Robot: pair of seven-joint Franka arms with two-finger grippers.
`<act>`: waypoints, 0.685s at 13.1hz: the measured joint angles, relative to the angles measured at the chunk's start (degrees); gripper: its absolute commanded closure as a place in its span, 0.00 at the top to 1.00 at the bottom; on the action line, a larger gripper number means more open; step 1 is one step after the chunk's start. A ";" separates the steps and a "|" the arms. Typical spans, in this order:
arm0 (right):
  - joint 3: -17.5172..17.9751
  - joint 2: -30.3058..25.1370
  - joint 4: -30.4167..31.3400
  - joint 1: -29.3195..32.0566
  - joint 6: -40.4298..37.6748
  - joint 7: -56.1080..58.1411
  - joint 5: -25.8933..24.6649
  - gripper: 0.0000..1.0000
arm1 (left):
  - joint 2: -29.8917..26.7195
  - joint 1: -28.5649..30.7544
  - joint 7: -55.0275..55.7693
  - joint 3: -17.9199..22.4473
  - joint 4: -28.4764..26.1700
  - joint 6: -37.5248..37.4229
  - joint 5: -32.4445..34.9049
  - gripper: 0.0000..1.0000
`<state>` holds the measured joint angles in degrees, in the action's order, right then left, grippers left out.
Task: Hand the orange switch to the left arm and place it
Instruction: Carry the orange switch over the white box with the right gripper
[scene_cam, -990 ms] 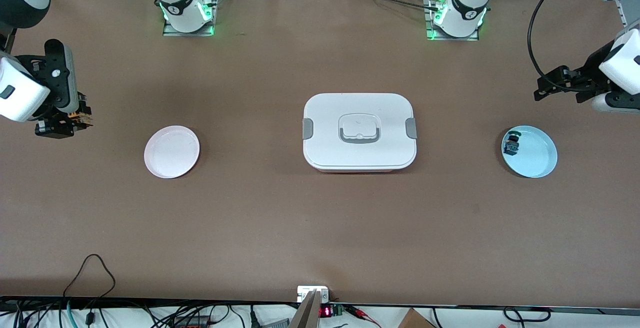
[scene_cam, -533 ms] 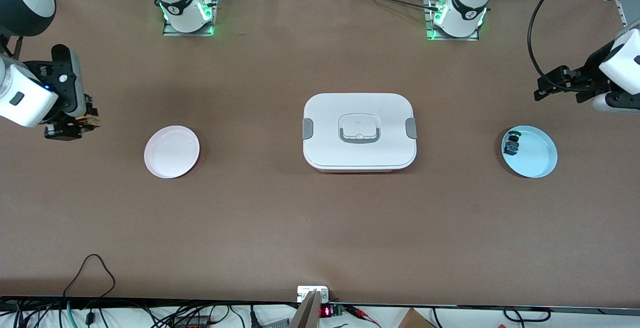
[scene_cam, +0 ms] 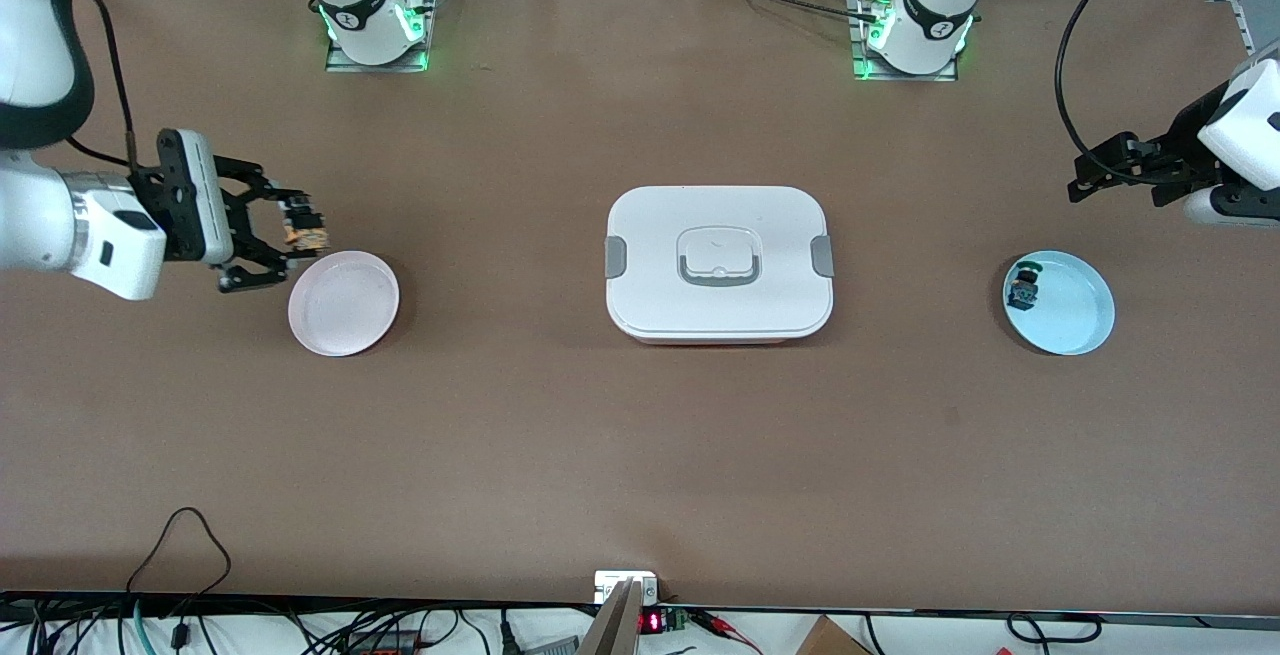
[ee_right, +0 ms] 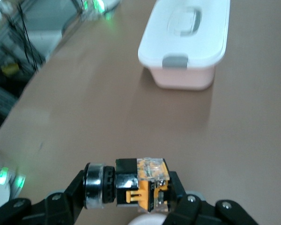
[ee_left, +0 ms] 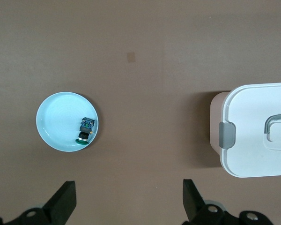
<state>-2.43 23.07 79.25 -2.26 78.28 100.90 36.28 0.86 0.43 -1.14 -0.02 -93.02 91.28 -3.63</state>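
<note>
On the brown worktop [scene_cam: 640,455], three things are set in a row across its middle. The round pink plate [scene_cam: 343,303] is placed toward the right arm's end. The large white rounded-rectangular lidded box [scene_cam: 719,263], with grey side latches and a recessed grey-rimmed handle, is placed at the centre. The round pale blue plate [scene_cam: 1066,307] is placed toward the left arm's end, and a small black switch with green accents [scene_cam: 1024,287] is laid in it at the rim nearest the box.

The tiny black push-button switch with orange accents [scene_cam: 303,227] is held between the closed fingers of the right gripper [scene_cam: 298,231], high in the air near the pink plate's rim, well apart from the box.

The left gripper [scene_cam: 1085,177] is held over the left arm's end of the worktop, above bare surface beside the blue plate; its fingers [ee_left: 64,202] are spread wide with nothing between them.
</note>
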 measured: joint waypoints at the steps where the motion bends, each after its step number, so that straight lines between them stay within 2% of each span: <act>1: 0.00 1.70 0.57 0.11 -0.03 0.80 5.89 0.00 | 0.07 0.00 0.00 0.00 0.02 0.00 0.00 1.00; 3: 0.19 4.32 1.69 -0.08 -0.08 1.38 17.24 0.00 | 0.17 0.00 0.00 0.00 0.07 0.00 0.00 1.00; 5: 0.53 4.98 3.26 -0.64 -0.10 1.45 26.30 0.00 | 0.21 0.00 0.00 0.00 0.16 0.00 0.00 1.00; 9: 0.96 4.91 5.93 -3.69 0.28 1.45 37.94 0.00 | 0.22 0.01 0.00 0.00 0.30 -0.04 0.00 1.00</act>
<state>-1.47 27.98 85.18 -5.95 78.56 102.35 74.22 1.08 0.44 -1.14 -0.02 -92.73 91.25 -3.63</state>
